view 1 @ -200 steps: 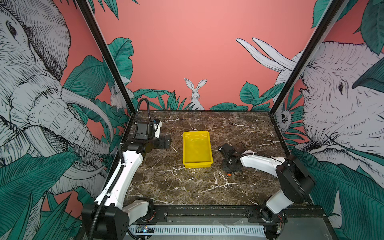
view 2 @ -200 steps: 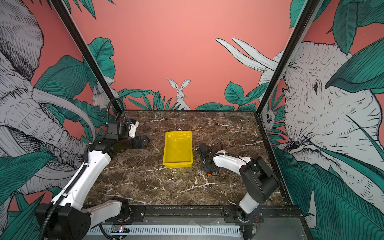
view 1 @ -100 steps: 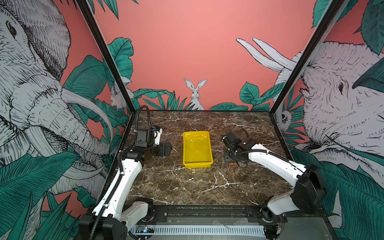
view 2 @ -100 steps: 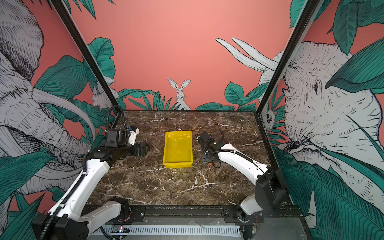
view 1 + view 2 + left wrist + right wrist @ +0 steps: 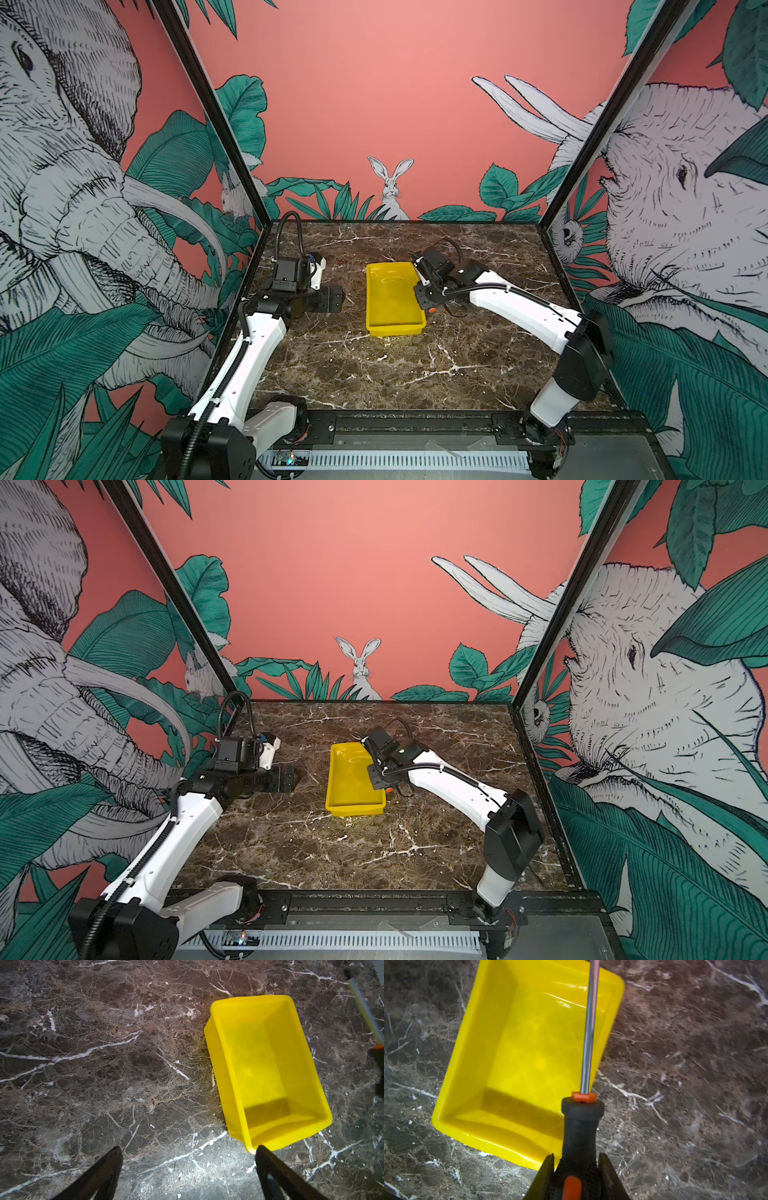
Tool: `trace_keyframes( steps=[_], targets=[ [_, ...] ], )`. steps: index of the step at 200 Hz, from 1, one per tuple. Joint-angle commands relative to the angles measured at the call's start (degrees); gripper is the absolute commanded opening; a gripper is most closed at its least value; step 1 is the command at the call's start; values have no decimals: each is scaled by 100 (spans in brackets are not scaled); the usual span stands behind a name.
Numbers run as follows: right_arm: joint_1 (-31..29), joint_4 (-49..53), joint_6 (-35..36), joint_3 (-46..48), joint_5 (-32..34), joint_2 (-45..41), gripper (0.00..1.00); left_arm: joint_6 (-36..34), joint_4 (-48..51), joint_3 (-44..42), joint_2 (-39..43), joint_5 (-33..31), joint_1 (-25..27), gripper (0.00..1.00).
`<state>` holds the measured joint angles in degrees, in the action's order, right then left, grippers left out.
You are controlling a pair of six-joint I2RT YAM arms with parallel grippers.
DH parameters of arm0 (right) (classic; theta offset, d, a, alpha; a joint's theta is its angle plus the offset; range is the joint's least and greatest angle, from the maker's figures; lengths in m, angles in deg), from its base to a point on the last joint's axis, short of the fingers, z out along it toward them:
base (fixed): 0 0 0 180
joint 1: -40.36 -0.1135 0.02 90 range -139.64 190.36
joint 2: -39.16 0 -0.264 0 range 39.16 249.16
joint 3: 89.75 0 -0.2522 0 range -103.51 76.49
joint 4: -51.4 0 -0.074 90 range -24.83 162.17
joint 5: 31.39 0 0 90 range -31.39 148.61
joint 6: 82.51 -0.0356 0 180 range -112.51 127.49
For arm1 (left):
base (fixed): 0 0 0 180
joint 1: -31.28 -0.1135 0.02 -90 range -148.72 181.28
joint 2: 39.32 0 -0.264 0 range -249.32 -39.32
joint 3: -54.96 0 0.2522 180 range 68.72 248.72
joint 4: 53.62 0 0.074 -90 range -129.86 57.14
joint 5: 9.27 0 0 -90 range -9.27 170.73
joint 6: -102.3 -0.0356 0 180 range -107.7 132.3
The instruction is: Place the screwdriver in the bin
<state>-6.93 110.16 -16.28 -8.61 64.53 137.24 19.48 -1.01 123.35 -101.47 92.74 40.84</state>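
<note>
One screwdriver (image 5: pixel 581 1118), black-orange handle, silver shaft

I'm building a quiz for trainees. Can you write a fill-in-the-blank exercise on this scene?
1. The right end effector is shut on the ____.
2. The bin is empty and coloured ____.
3. The left end effector is ____, holding nothing.
Missing words: screwdriver; yellow; open.

A dark brown marble counter (image 5: pixel 374 374) with thin white veins lies between printed walls. The pink back wall (image 5: pixel 374 83) shows a white rabbit (image 5: pixel 390 187) among green leaves (image 5: pixel 245 112). Grey drawn elephants (image 5: pixel 83 208) cover both side walls.
</note>
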Motion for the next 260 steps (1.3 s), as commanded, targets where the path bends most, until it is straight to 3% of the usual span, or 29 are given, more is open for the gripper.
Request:
trace_keyframes(
  steps=[1, 61, 191, 260],
  targets=[
    [-202, -312, 402, -311, -288, 338, 20, 359, -252, -203, 98, 109, -10, 100],
    [-378, -461, 880, -653, -471, 1170, 19, 248, -116, -143, 152, -145, -9, 100],
    [-350, -511, 785, -633, -29, 1942, 26, 119, -40, -44, 52, -98, -8, 100],
    [-291, -535, 786, -718, -2, 2148, 37, -631, 1133, 871, 133, -463, -7, 100]
  ],
)
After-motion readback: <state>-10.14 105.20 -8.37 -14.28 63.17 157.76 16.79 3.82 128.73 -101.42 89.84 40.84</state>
